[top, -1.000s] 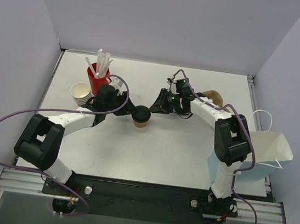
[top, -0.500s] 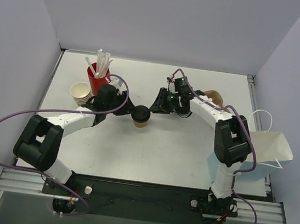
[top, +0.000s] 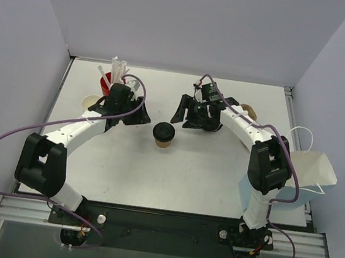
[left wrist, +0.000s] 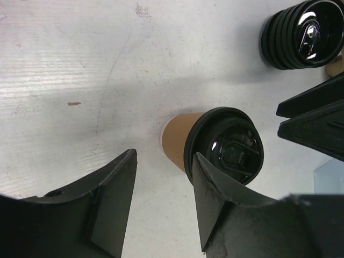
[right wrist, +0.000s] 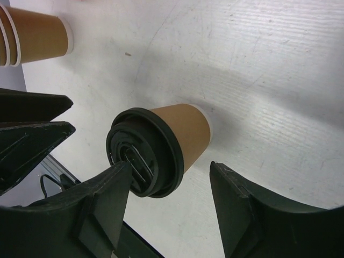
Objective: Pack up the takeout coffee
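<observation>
Now, starting at the left, we see the left end effector (left wrist: 163,157) with its fingers spread and nothing between them. From it, the takeout coffee (top: 163,134) lies just to the right and a little toward the arm bases, near but not touching.

The coffee stands upright at the middle of the worktop (top: 185,175), its black lid (top: 163,130) on top and its long axis vertical. We judge that a sideways pinch across the tan wall suits it better than a grab from above.

Further right, the right end effector (right wrist: 169,165) is likewise spread and empty. For it, the cup sits just to the left and slightly nearer the bases. Both arms are about equally close to the cup.

At the far right edge a light blue paper bag (top: 310,172) lies open on the right arm's side. We therefore judge that the right arm is better placed to carry the cup across.
</observation>
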`<state>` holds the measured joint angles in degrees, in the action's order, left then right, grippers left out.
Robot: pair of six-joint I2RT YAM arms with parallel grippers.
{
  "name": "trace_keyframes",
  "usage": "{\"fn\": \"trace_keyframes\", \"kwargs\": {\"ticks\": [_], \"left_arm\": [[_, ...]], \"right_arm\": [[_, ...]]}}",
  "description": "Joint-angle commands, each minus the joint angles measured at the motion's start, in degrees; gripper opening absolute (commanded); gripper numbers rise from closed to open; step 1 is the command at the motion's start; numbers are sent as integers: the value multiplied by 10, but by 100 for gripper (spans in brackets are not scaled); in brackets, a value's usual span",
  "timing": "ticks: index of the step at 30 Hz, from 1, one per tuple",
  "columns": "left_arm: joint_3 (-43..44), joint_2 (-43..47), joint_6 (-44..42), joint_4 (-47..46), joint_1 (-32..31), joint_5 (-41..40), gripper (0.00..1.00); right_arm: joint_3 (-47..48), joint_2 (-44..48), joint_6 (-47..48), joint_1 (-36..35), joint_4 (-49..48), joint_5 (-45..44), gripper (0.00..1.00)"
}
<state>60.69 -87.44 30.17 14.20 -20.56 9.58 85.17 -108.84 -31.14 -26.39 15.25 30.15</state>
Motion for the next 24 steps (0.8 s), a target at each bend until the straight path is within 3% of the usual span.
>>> {"fn": "trace_keyframes", "kwargs": {"ticks": [1,10,19,24], "left_arm": [[-11,-2,-18,-22,4,60,55],[-64,-23,-7,-98,3,112,54],[-90,-48,10,-121,3,81,54],[-108,-11,23,-111,3,42,54]], "right_arm": [[23,21,21,-30,33,-10,62],[40,-27,53,-45,49,0,62],[14,-59,64,-47,47,-18,40],[-10,-54,70,-45,44,-34,36]]}}
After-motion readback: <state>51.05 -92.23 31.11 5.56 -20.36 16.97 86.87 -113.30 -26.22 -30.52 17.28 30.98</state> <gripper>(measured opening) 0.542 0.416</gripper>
